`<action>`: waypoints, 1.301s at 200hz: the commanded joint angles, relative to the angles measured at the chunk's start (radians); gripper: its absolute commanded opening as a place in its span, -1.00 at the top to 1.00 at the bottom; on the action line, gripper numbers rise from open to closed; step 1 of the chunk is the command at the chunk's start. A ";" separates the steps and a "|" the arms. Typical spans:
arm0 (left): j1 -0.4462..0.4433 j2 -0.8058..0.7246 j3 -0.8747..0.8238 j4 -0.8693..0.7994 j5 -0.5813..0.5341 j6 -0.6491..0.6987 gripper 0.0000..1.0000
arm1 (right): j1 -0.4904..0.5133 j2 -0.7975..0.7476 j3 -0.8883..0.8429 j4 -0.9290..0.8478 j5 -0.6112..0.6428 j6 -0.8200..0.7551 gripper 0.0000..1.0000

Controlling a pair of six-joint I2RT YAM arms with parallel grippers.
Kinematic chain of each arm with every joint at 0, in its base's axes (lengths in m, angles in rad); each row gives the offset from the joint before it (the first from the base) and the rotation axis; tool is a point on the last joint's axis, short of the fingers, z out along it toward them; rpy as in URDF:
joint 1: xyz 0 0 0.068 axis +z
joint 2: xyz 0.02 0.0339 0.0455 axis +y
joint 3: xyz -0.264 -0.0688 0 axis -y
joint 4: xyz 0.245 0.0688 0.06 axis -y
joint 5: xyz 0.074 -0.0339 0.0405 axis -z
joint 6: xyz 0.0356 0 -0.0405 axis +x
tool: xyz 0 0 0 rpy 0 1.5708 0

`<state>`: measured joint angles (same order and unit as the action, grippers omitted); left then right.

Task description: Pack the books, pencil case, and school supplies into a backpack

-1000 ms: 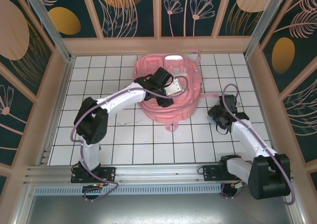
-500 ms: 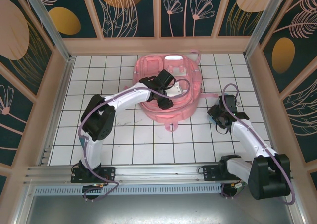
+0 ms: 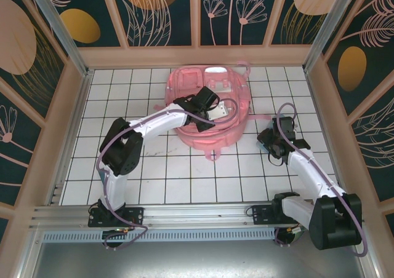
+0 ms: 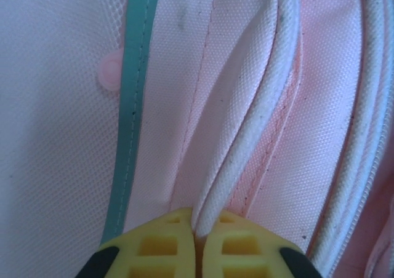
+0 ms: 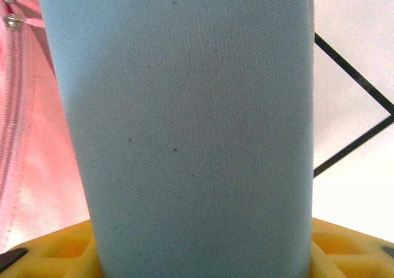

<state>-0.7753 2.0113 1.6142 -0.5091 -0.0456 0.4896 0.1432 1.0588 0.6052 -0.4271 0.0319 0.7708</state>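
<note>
The limp-looking pink fabric backpack is pinched at its white piping by the left gripper, the soft blue-teal pouch clamped by the right gripper.

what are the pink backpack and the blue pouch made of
Backpack: pink woven cloth, probably synthetic, matte; a fine grid weave shows, with a mesh panel and white corded piping. Pouch: pale blue canvas-like cloth, matte, tight even weave with small dark specks.
</note>
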 commanded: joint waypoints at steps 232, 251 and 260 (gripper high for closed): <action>0.017 -0.443 -0.201 0.554 -0.034 -0.384 1.00 | 0.383 0.395 0.404 0.343 -0.340 0.087 -0.12; 0.016 -0.448 -0.200 0.552 -0.038 -0.410 1.00 | 0.380 0.469 0.435 0.416 -0.316 0.136 -0.14; 0.017 -0.448 -0.195 0.551 -0.045 -0.427 1.00 | 0.379 0.500 0.444 0.458 -0.311 0.163 -0.15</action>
<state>-0.7517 1.6569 1.3849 -0.1589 -0.1139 0.1497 0.5190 1.4925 0.9928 -0.1398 -0.2893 0.8536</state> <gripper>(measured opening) 0.085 0.573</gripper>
